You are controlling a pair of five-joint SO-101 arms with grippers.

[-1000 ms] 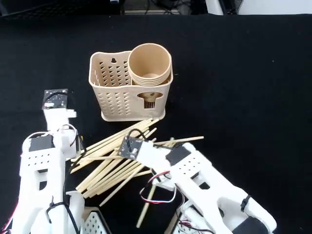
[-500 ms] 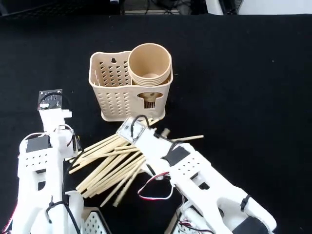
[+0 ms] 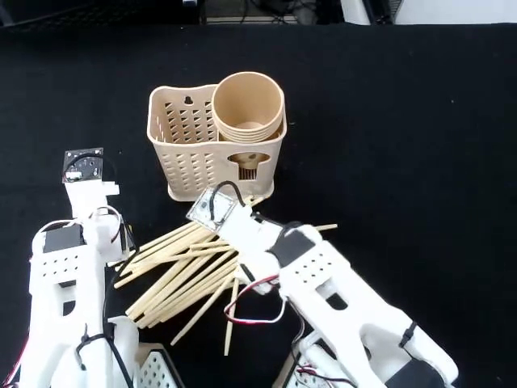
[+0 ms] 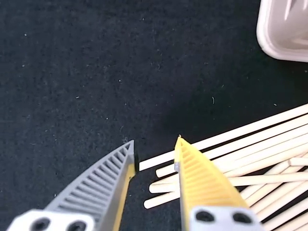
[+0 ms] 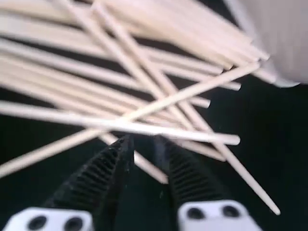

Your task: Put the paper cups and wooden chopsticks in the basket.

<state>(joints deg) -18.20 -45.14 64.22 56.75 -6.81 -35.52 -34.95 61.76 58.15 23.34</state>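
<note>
Moved: right arm's wrist has pushed closer to the basket (image 3: 190, 166); a loose stick (image 3: 230, 319) has swung at the heap's near edge.
Cups (image 3: 249, 105): stacked in the basket's right-hand compartment.
Chopsticks (image 3: 182, 267): crossed heap on the table (image 3: 404, 121), just in front of the basket.
Right gripper (image 5: 143, 144): jaws narrowly parted, empty, tips just over the heap.
Left gripper (image 4: 155, 147): jaws apart, empty, at the stick ends.
Grasp: probably best to open wider, straddle a few parallel sticks near mid-length and close squarely, since crossed ones may splay.

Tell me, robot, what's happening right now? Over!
Left gripper open, right gripper barely open, both empty. Paper cups in basket, chopsticks heaped on table. Nothing in the way.
</note>
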